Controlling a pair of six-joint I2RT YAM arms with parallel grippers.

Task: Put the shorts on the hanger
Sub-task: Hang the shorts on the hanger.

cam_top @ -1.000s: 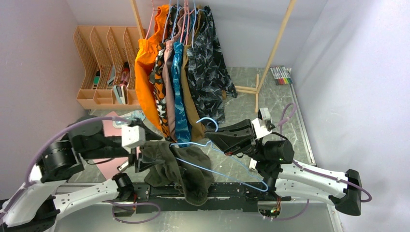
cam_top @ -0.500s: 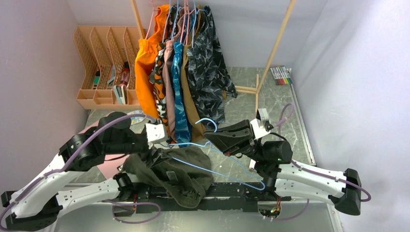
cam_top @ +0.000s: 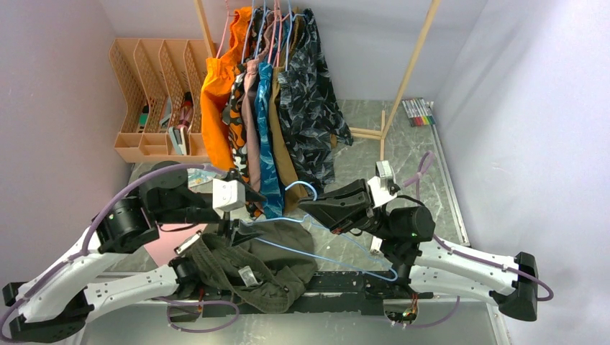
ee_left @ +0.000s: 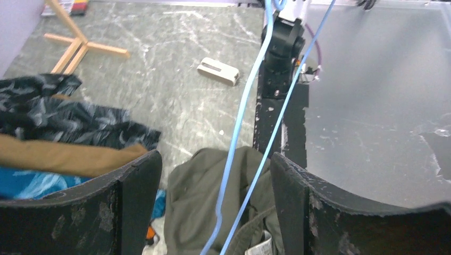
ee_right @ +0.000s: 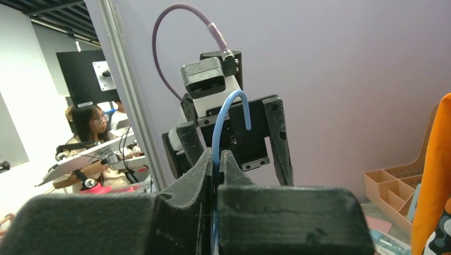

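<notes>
Shorts lie under gaping left pincer; right pincer clamps hanger.

**Three cameras, one meeting place**

The top view looks down from above and behind the arm bases, wide over the table to the rack. The left wrist camera looks close past the left gripper's fingers, downward and rightward. The right wrist camera looks almost level, leftward, over the right gripper's fingers. All three show the hanger (its hook only in the right wrist view).
</notes>
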